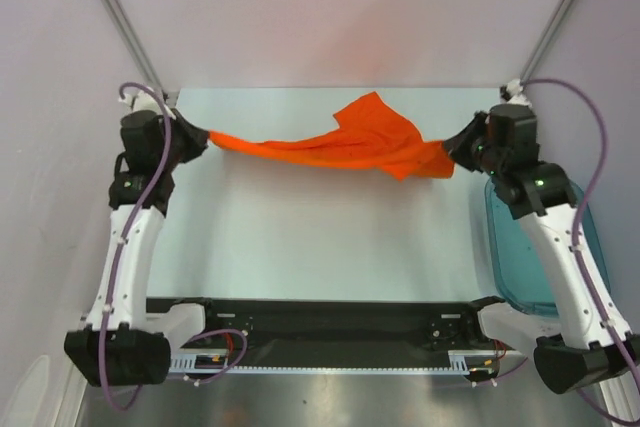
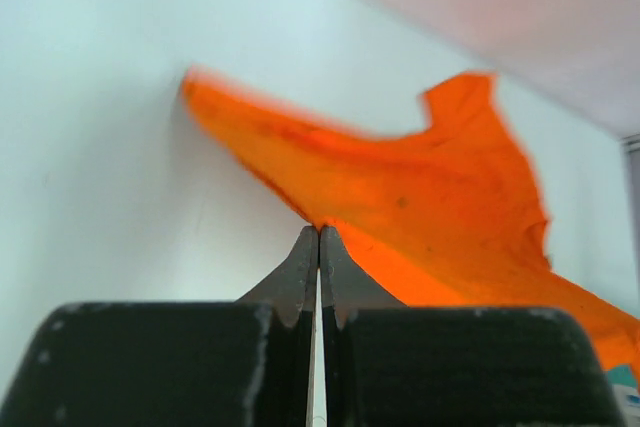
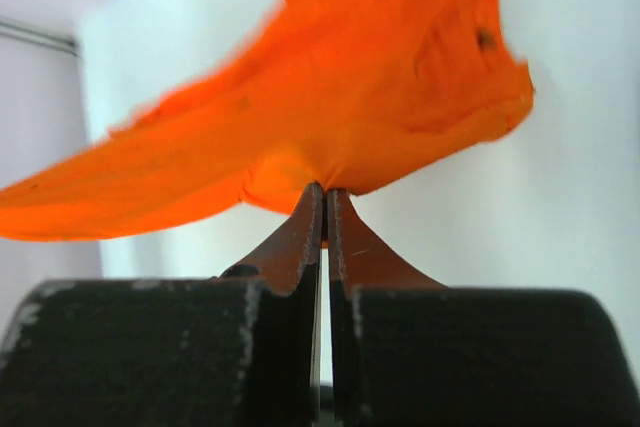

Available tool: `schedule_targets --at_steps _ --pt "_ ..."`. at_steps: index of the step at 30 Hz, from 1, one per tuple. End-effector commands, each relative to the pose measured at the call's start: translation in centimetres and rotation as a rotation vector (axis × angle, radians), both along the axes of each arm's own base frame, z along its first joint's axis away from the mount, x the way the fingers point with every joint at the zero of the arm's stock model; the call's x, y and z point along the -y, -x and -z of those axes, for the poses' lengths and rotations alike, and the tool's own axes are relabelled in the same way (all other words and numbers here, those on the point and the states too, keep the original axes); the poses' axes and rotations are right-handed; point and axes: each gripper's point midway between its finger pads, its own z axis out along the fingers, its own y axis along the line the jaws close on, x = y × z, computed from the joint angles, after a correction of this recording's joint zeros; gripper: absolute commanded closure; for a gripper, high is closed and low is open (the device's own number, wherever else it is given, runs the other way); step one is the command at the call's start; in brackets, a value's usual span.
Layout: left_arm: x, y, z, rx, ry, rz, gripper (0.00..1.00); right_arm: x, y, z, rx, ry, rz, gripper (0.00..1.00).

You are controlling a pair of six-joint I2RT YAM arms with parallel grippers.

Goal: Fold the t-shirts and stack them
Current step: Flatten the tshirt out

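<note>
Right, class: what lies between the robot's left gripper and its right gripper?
A plain bright orange soft-fabric t-shirt spans the whole stretch, one end pinched in the left gripper, the other in the right gripper. The top external view shows it.

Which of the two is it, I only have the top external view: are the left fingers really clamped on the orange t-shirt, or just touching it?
Observer: Clamped. In the left wrist view the left fingers are pressed together, with an edge of the orange t-shirt pinched at their tips.
Operator: And the right side?
Observer: The right wrist view shows the right fingers shut too, gripping a bunched fold of the shirt.
Operator: Any marks on the fabric?
Observer: Yes, the right wrist view shows a small dark speck near the shirt's upper right edge.
</note>
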Motion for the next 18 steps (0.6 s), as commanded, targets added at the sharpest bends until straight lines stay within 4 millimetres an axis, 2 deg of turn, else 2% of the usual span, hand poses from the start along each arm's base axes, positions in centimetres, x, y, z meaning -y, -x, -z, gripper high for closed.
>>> schedule_targets --at_steps 1,2,3,4,5,6,8,9,10,11,13,14,17,18 --pt "1.4 1.7 -12.5 0.360 -0.062 0.105 1.00 1.6 1.6 -8.9 0.238 0.122 -0.068 1.00" --pt "1.6 2.8 -15.9 0.436 -0.074 0.114 1.00 1.7 2.0 -10.8 0.298 0.148 -0.088 1.00" --pt "1.6 4.5 -18.4 0.502 -0.088 0.114 1.00 1.8 2.7 -12.6 0.353 0.147 -0.095 1.00" --pt "1.6 5.5 -20.1 0.543 -0.102 0.110 1.00 2.0 3.7 -15.7 0.447 0.143 -0.098 1.00" --pt "1.4 6.5 -21.5 0.573 -0.117 0.100 1.00 2.4 5.2 -17.8 0.519 0.147 -0.099 1.00" --pt "1.3 8.4 -24.7 0.648 -0.126 0.088 1.00 2.8 6.3 -19.4 0.577 0.162 -0.099 1.00" --pt "1.3 10.2 -27.2 0.702 -0.145 0.079 1.00 3.7 9.5 -23.6 0.724 0.161 -0.084 1.00" --pt "1.2 12.0 -29.8 0.766 -0.151 0.065 1.00 3.9 10.6 -24.8 0.767 0.167 -0.085 1.00" --pt "1.1 13.1 -31.0 0.801 -0.155 0.057 1.00 4.3 11.5 -26.0 0.809 0.183 -0.080 1.00" --pt "1.0 15.0 -33.2 0.859 -0.161 0.046 1.00 5.0 13.8 -28.2 0.882 0.180 -0.064 1.00" --pt "0.8 16.8 -34.8 0.900 -0.170 0.024 1.00 5.8 15.8 -29.9 0.940 0.194 -0.043 1.00" --pt "0.7 18.3 -36.1 0.935 -0.171 0.016 1.00 6.3 17.5 -31.4 0.990 0.186 -0.030 1.00" --pt "0.3 20.5 -37.8 0.980 -0.166 0.000 0.99 7.0 19.6 -33.0 1.036 0.167 -0.008 1.00" --pt "0.5 20.7 -37.9 0.985 -0.160 0.016 1.00 7.2 20.6 -34.1 1.067 0.154 -0.003 1.00"
